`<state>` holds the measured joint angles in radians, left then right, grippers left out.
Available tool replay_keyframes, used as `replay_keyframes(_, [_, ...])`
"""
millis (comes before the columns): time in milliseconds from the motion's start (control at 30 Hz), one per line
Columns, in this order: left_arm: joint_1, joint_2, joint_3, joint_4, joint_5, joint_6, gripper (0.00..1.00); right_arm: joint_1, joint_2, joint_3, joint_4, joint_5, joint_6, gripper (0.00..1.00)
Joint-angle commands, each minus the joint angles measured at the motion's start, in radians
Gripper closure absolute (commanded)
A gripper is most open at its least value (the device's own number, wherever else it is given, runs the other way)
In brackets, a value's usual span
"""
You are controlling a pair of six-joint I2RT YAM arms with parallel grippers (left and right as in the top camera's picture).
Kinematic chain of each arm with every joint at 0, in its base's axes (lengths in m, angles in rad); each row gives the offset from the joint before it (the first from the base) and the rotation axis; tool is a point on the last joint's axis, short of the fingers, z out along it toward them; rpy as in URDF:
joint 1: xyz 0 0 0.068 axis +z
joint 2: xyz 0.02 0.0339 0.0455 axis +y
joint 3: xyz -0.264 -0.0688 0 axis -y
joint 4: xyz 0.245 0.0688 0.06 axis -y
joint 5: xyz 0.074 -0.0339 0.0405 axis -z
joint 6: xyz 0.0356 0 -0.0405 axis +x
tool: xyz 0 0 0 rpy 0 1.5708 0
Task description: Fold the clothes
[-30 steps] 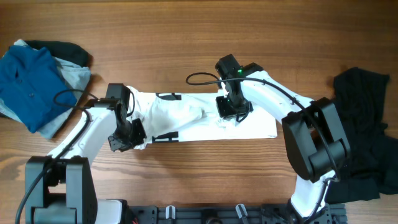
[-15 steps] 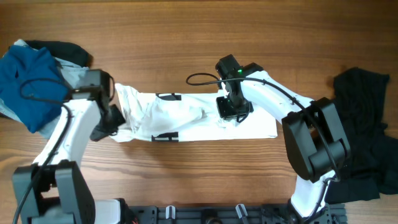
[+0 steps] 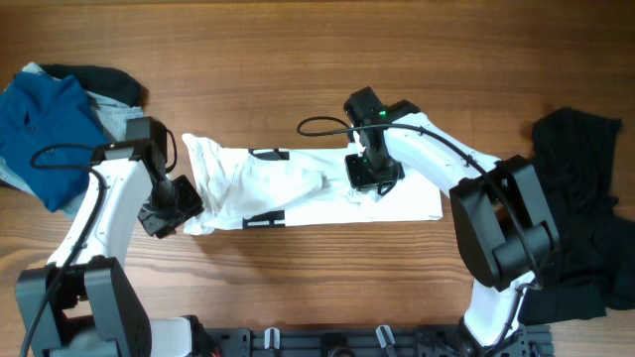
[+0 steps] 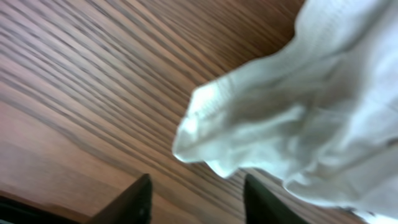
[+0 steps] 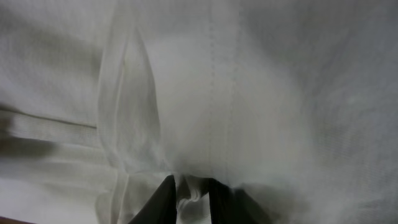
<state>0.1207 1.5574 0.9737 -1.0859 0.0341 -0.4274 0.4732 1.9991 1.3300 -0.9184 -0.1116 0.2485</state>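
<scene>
The white T-shirt lies folded into a long strip across the table's middle, black bars showing at its near and far edges. My left gripper is open and empty at the strip's left end; in the left wrist view its fingers hover over bare wood just short of a bunched white corner. My right gripper is shut on a pinch of the shirt's fabric near the middle; in the right wrist view the fingers clamp a white fold. A black garment lies at the right.
A stack of folded clothes, blue on top of grey and black, sits at the far left. The black garment lies on the table at the right. A black cable loops beside the right wrist.
My left arm swung out to the left and rose a little at the shirt's left end, letting the fabric go. The right gripper has stayed put.
</scene>
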Motion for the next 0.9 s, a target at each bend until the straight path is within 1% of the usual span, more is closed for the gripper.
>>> replay_keyframes(0, [0.004,-0.013,-0.016,0.02,0.078,0.007,0.5,0.0,0.024,-0.011,-0.002,0.011,-0.003,0.81])
replay_keyframes(200, [0.004,-0.013,-0.138,0.119,0.077,-0.027,0.51,0.0,0.024,-0.01,-0.001,0.011,-0.013,0.81])
replay_keyframes(300, [0.004,-0.013,-0.185,0.195,0.077,-0.026,0.57,0.0,0.024,-0.01,-0.002,0.011,-0.013,0.81])
replay_keyframes(367, [0.004,-0.013,-0.189,0.236,0.036,-0.026,0.73,0.0,0.024,-0.01,-0.002,0.011,-0.013,0.81])
replay_keyframes(400, [0.004,-0.013,-0.189,0.251,-0.011,-0.026,0.92,0.0,0.024,-0.011,-0.003,0.011,-0.013,0.81])
replay_keyframes(433, [0.004,-0.013,-0.189,0.257,-0.041,-0.026,0.96,0.0,0.024,-0.01,-0.005,0.011,-0.013,0.81])
replay_keyframes(500, [0.004,-0.013,-0.189,0.266,-0.103,-0.027,0.96,0.0,0.024,-0.01,-0.006,0.011,-0.013,0.81])
replay_keyframes(533, [0.005,-0.013,-0.187,0.28,-0.207,-0.027,0.96,0.0,0.024,-0.01,-0.006,0.011,-0.013,0.81])
replay_keyframes(667, [0.005,-0.014,-0.163,0.317,-0.44,-0.026,0.96,0.0,0.024,-0.011,-0.006,0.011,-0.012,0.81])
replay_keyframes(767, [0.005,-0.014,-0.162,0.346,-0.458,-0.027,0.95,0.0,0.024,-0.01,-0.006,0.011,-0.013,0.81])
replay_keyframes(867, [0.005,-0.014,-0.162,0.307,-0.444,-0.026,0.91,0.0,0.024,-0.01,-0.005,0.011,-0.012,0.81])
